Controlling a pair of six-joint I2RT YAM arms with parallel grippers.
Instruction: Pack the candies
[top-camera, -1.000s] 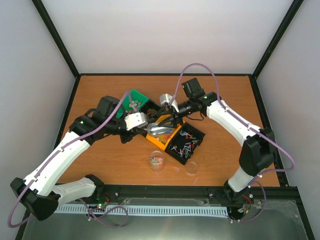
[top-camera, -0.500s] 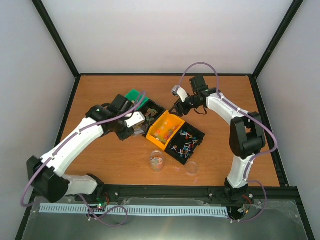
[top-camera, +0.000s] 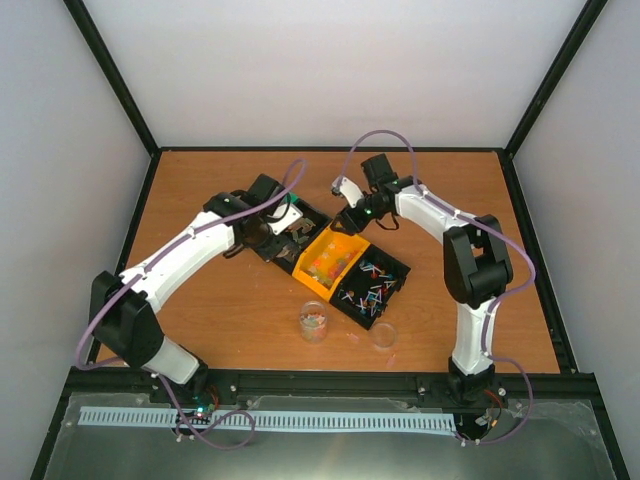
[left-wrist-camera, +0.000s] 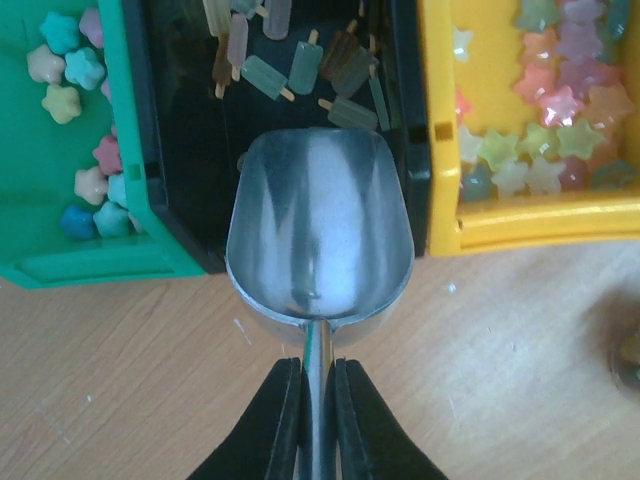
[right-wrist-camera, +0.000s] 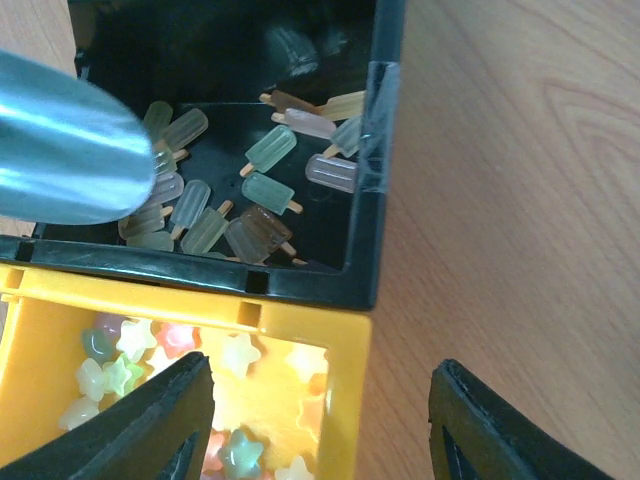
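My left gripper (left-wrist-camera: 318, 400) is shut on the handle of the silver scoop (left-wrist-camera: 320, 230). The scoop is empty and its mouth lies over the near wall of a black bin (left-wrist-camera: 190, 190) of popsicle-shaped candies (left-wrist-camera: 305, 68). A green bin (left-wrist-camera: 90, 265) of star candies (left-wrist-camera: 60, 65) is on its left and a yellow bin (left-wrist-camera: 540, 225) of star candies (left-wrist-camera: 560, 95) on its right. My right gripper (right-wrist-camera: 320, 410) is open and empty above the corner where the yellow bin (right-wrist-camera: 300, 315) meets the black bin (right-wrist-camera: 365, 200). The scoop (right-wrist-camera: 70, 150) also shows in the right wrist view.
In the top view a clear jar (top-camera: 314, 322) holding some candies stands near the front, its lid (top-camera: 382, 335) on the table to its right. A second black bin (top-camera: 372, 285) of thin multicoloured candies sits right of the yellow bin (top-camera: 330, 258). Both arms (top-camera: 180, 255) (top-camera: 440, 215) reach over the bins.
The left gripper has carried the scoop from over the yellow bin back to the black popsicle bin. The right gripper has moved right and down, closer to the bins.
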